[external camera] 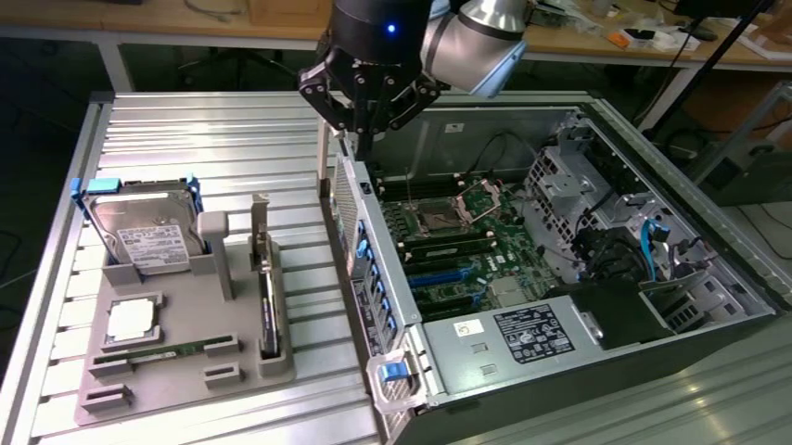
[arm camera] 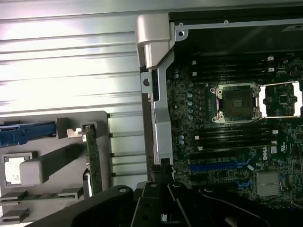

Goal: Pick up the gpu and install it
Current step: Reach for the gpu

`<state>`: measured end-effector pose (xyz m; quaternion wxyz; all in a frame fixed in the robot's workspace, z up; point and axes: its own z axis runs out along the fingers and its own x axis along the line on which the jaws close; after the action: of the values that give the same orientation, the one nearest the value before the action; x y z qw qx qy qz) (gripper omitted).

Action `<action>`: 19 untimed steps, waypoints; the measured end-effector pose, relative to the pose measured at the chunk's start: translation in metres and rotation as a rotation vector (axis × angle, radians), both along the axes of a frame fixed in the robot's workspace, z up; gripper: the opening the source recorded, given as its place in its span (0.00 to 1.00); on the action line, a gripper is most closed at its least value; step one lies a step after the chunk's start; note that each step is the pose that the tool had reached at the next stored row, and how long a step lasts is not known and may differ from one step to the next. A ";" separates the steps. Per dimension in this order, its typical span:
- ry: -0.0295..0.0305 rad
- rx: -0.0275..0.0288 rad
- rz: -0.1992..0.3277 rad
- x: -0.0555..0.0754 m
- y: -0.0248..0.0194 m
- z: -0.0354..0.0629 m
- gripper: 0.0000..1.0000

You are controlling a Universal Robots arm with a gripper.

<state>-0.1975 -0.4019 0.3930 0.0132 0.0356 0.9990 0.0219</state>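
A ribbed metal table (external camera: 185, 130) is carrying everything, and on the exterior view's right an open computer case (external camera: 644, 148) is lying on its side with its green motherboard (external camera: 465, 273) facing up and the empty processor socket (external camera: 442, 220) showing near the middle. The silver and black arm (external camera: 477, 37) is reaching in from the far side of the table. On the exterior view's left a grey holder tray (external camera: 185, 371) is sitting beside the case, well apart from the arm. In the tray's far corner a hard drive (external camera: 148, 232) with a white label is leaning in its blue-edged cradle. The gpu (external camera: 263, 287) is standing on its long edge in the tray's slot nearest the case, its metal bracket end pointing away toward the far side; nothing is touching it. A square processor chip (external camera: 133, 320) is lying flat in its pocket, and a narrow green memory stick (external camera: 161, 353) is lying just in front of it. The gripper (external camera: 360, 139) is hovering above the far end of the case's near wall, its jaws looking drawn together with nothing between them.
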 end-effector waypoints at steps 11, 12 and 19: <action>-0.0002 0.0000 0.006 -0.010 -0.0190 -0.0004 0.11; -0.0002 0.0000 0.007 -0.011 -0.0204 -0.0004 0.11; -0.0002 0.0000 0.008 -0.017 -0.0257 -0.0006 0.11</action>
<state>-0.2147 -0.4276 0.3924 0.0132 0.0318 0.9992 0.0219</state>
